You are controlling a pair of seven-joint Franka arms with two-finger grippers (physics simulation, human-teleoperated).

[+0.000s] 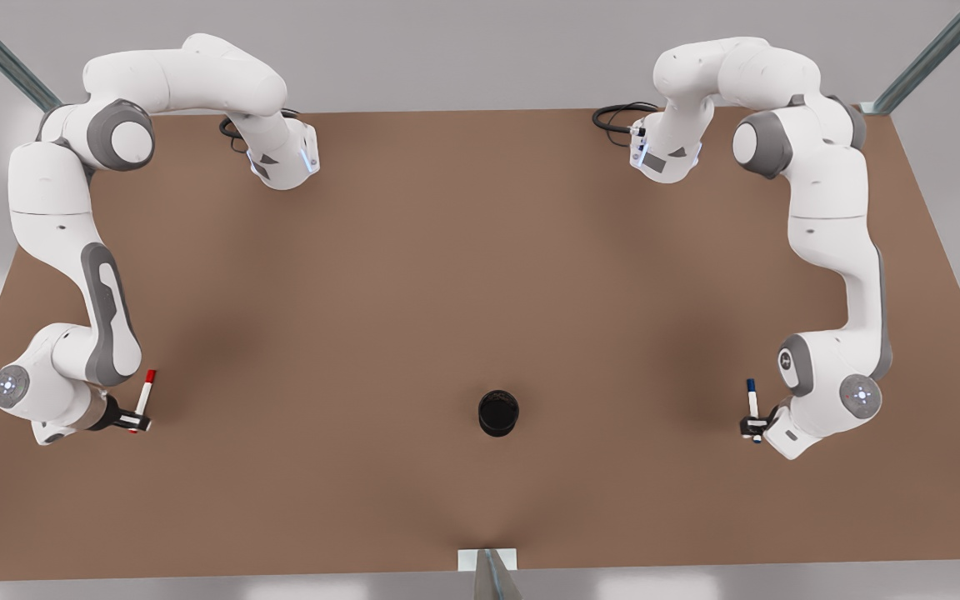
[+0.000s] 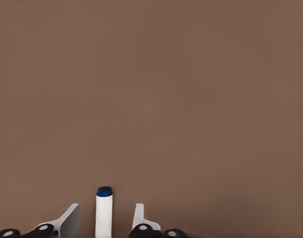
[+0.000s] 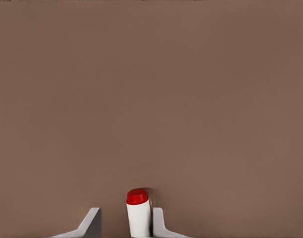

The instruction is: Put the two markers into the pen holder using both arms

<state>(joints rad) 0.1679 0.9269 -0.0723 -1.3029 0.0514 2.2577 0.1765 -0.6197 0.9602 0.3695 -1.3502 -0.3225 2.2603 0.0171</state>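
The blue marker (image 1: 752, 404) is at the front view's right, and my left gripper (image 1: 753, 427) straddles it near its tail end. In the left wrist view the blue marker (image 2: 104, 215) sits between the open fingers of the left gripper (image 2: 106, 208), with a gap on each side. The red marker (image 1: 145, 396) is at the front view's left, inside my right gripper (image 1: 132, 422). In the right wrist view the red marker (image 3: 138, 215) rests against one finger (image 3: 157, 220) of the open right gripper (image 3: 126, 210), with a gap to the other. The black pen holder (image 1: 497, 412) stands upright between the arms.
The brown table (image 1: 447, 275) spreads wide between the arms. Black cables (image 1: 613, 117) lie near each arm base at the back. Metal frame posts (image 1: 930, 58) stand at the back corners, and a white bracket (image 1: 487, 560) sits at the front edge.
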